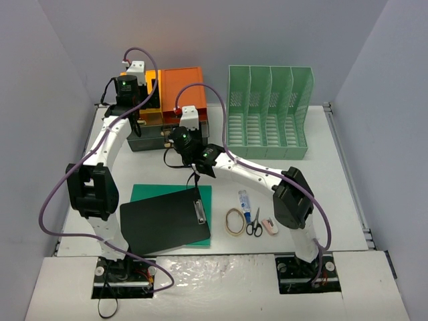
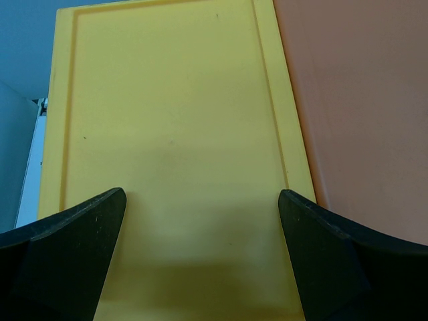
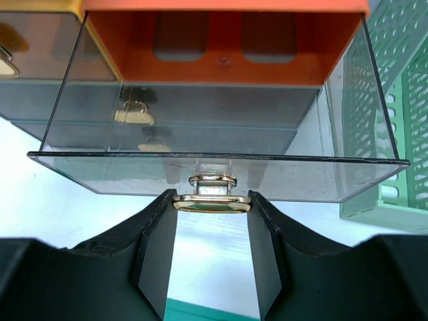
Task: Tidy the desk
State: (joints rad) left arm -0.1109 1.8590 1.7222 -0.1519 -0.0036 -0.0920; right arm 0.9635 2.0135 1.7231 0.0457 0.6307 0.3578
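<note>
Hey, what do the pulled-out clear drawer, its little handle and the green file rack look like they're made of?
The drawer looks like hard, clear, smoke-tinted plastic: you can see through its glossy walls, which also reflect. The handle is shiny and gold-coloured, probably metal, though it may be plated plastic. The rack looks like matte mint-green moulded plastic, with regular slots through its walls.

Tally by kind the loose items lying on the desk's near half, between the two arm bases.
Black clipboard: 1
Green sheet under it: 1
Roll of tape: 1
Scissors: 1
Small bottle: 1
Pale block: 1
Total: 6
</note>
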